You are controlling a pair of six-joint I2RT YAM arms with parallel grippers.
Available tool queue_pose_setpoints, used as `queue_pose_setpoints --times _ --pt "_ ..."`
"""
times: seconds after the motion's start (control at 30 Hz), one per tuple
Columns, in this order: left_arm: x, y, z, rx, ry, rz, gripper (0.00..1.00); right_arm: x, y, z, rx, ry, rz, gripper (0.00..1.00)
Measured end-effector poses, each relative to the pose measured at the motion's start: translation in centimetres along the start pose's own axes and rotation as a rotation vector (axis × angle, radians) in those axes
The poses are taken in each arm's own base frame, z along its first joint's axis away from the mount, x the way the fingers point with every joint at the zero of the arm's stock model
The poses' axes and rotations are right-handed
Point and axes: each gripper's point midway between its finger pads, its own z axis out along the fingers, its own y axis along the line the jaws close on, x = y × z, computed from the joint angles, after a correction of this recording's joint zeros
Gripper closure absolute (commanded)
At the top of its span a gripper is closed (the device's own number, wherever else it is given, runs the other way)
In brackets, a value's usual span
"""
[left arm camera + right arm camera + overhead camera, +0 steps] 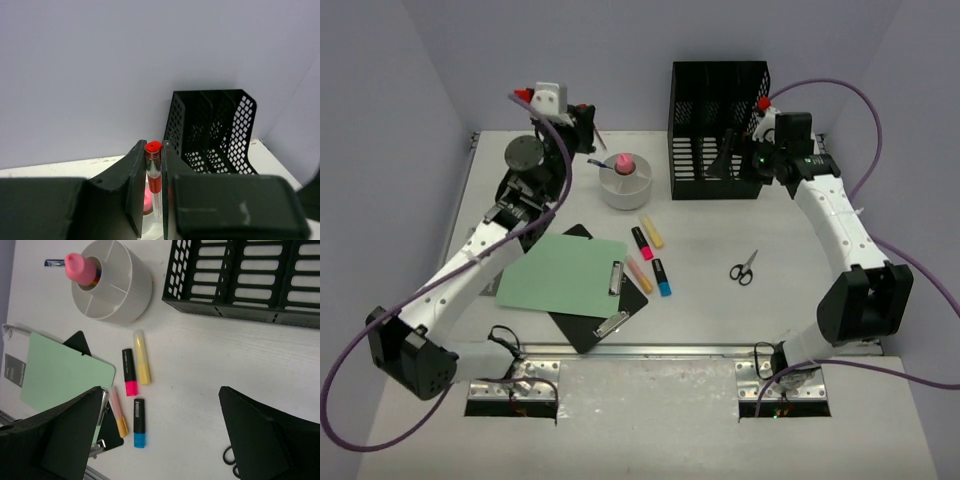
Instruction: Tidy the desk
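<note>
The white desk (720, 310) holds loose stationery. My left gripper (588, 130) hangs above a round white cup (625, 182) at the back and is shut on a clear pen with a red cap (153, 170), held upright between the fingers. A pink-topped item (624, 162) and a blue pen (598, 162) stand in the cup. My right gripper (730, 165) is open and empty, in front of the black mesh file rack (718, 130). Its view shows yellow (141, 357), pink (129, 372), blue (139, 422) and orange (118, 412) highlighters on the desk (210, 365).
A green folder (560, 272) lies on a black clipboard (600, 315) at the front left. Scissors (744, 268) lie right of centre. A black round part of my left arm shows at the back left. A silver rail (660, 350) runs along the near edge. Walls close in on three sides.
</note>
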Motion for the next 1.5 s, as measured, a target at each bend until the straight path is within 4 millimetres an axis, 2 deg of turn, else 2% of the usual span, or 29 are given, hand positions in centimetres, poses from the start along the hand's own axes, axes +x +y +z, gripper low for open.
queue_pose_setpoints --times 0.07,0.17,0.23,0.3,0.43,0.57,0.77,1.33,1.5 --pt "0.9 2.6 2.8 -0.047 0.024 -0.038 1.00 1.1 -0.6 0.1 0.014 0.022 0.010 0.01" --pt "3.4 6.5 6.7 -0.092 0.085 -0.084 1.00 2.9 -1.2 0.6 0.026 0.060 0.023 0.01" --pt "6.1 8.7 8.4 -0.111 0.137 -0.116 1.00 3.8 -1.6 0.9 0.032 0.076 0.028 0.01" --pt "8.8 9.8 9.1 -0.110 0.187 -0.142 1.00 4.7 -2.0 1.0 0.042 0.095 0.035 0.01" --pt "12.8 8.9 9.9 -0.041 0.247 -0.184 1.00 5.0 -2.1 1.1 0.048 0.099 0.037 0.01" --pt "15.2 8.2 11.1 0.004 0.249 -0.203 1.00 4.9 -2.2 1.1 0.049 0.096 0.036 0.01" --pt "18.5 8.8 12.4 0.005 0.249 -0.175 1.00 4.9 -2.2 1.1 0.050 0.096 0.035 0.01" --pt "23.7 9.8 14.0 -0.003 0.264 -0.108 1.00 5.5 -2.4 1.2 0.053 0.111 0.020 0.01" --pt "25.4 10.2 14.2 -0.015 0.276 -0.105 1.00 6.7 -2.9 1.3 0.058 0.137 0.012 0.01"
